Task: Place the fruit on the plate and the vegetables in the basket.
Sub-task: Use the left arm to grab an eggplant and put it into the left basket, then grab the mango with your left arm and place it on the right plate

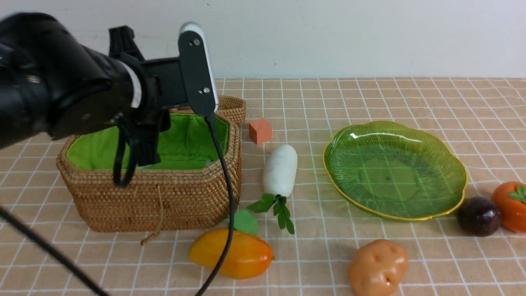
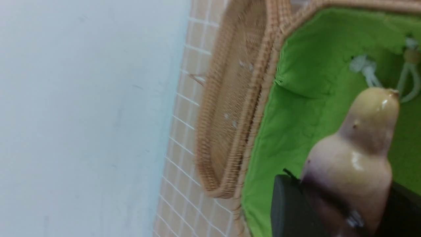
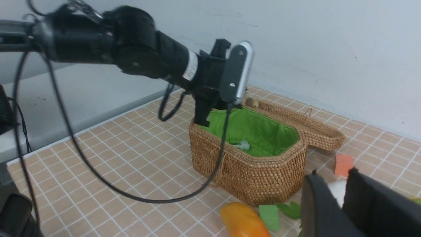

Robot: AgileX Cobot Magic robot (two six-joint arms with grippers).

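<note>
The black left arm [image 1: 61, 90] hangs over the green-lined wicker basket [image 1: 164, 197] at the left. A white radish [image 1: 280, 169] lies between the basket and the green plate [image 1: 394, 168]. The mango [image 1: 250, 255] and potato [image 1: 378, 267] sit nearer the camera, and the purple ball [image 1: 478, 216] is beside the persimmon [image 1: 509, 207], right of the plate.

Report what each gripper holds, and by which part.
The left gripper clamps the lotus root at its purple end; the pale end sticks out over the basket. The right gripper holds nothing.
</note>
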